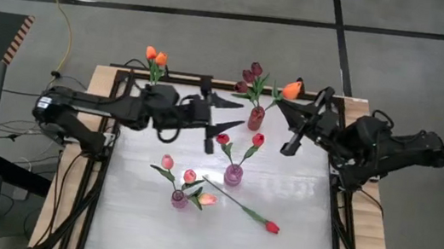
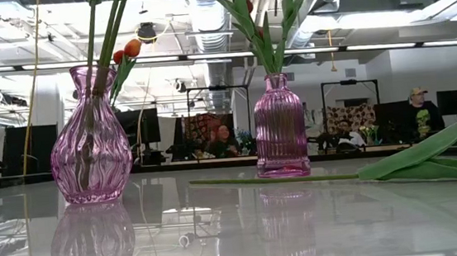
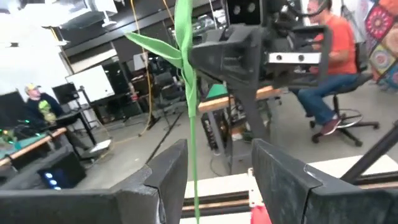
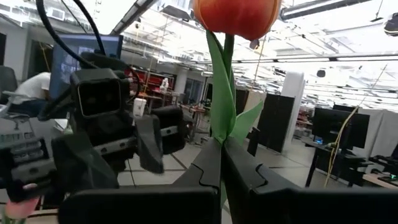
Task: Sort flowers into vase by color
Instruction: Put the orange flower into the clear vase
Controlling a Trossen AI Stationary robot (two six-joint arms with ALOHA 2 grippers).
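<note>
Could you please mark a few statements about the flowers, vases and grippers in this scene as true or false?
1. The right gripper is shut on the stem of an orange tulip. True.
2. The left gripper is clamped on a red tulip. False: its fingers are open, with only a green stem showing between them.
3. One red tulip lies flat on the table, outside any vase. True.
4. Every vase on the table is empty. False: the vase of pink tulips, for example, holds several flowers.
5. The dark maroon tulips stand in a vase at the table's far edge. True.
</note>
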